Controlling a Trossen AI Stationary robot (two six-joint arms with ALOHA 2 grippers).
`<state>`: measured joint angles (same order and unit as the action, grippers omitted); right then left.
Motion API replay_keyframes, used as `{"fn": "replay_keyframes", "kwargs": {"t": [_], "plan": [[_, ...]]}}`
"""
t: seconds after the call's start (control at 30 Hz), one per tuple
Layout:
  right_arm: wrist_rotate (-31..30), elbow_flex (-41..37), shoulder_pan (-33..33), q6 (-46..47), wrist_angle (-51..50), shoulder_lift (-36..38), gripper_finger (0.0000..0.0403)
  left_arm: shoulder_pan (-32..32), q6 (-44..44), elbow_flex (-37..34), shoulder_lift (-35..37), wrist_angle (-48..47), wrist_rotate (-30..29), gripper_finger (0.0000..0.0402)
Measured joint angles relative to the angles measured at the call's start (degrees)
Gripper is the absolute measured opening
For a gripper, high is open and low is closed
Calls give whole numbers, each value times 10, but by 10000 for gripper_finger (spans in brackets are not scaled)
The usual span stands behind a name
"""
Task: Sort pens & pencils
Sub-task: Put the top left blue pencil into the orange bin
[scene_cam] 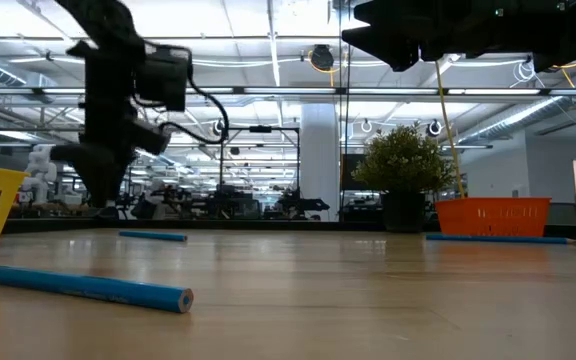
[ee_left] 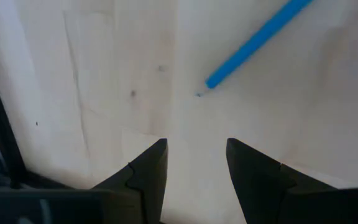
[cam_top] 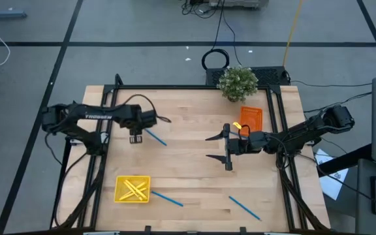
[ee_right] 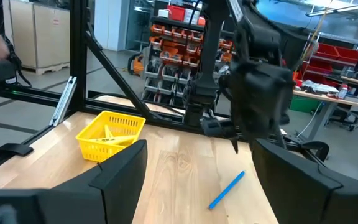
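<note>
Wooden worktop [cam_top: 194, 176] with scattered blue pencils, left gripper [cam_top: 135, 138] fingers spread near one blue pencil [cam_top: 155, 137], right gripper [cam_top: 219, 147] fingers spread wide, empty, near orange tray [cam_top: 251, 117].

Black cabled arms [cam_top: 90, 117], white "TROSSEN" lettering

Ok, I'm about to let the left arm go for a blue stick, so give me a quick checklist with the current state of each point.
1. left gripper open: ok, jaws stand apart in the left wrist view.
2. Left gripper over the blue pencil: not ok, the tip lies ahead of the fingers, not between them.
3. Pencil flat on the table, free of other things: ok.
4. right gripper clear of the left arm: ok, it hangs open near mid-table, apart.
5. yellow basket holds only yellow sticks: ok.
6. orange tray contents: cannot tell; something yellow shows at its edge.
</note>
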<state>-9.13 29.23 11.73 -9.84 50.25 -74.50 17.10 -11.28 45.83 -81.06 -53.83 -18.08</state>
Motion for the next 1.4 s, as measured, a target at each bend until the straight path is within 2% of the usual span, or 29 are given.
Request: {"fn": "replay_keyframes", "kwargs": {"t": [0.13,0.3,0.43,0.6,0.73,1.13,1.27,1.4], "plan": [[0,0,0,-5,0,0,279,46,-76,-31,0,70,11,170],[0,0,-1,-5,0,0,279,72,-164,-55,0,132,31,170],[0,0,-1,-5,0,0,279,81,-174,-55,0,131,34,170],[0,0,-1,-5,0,0,279,87,-177,-55,-8,144,104,170],[0,0,-1,-5,-1,0,279,85,-200,-55,-25,150,86,170],[0,0,-1,-3,-9,0,279,85,-263,-53,-61,158,87,168],[0,0,-1,-3,-13,0,279,86,-279,-53,-62,155,97,132],[0,0,-1,4,-13,0,279,87,-276,-54,-62,146,114,61]]}}
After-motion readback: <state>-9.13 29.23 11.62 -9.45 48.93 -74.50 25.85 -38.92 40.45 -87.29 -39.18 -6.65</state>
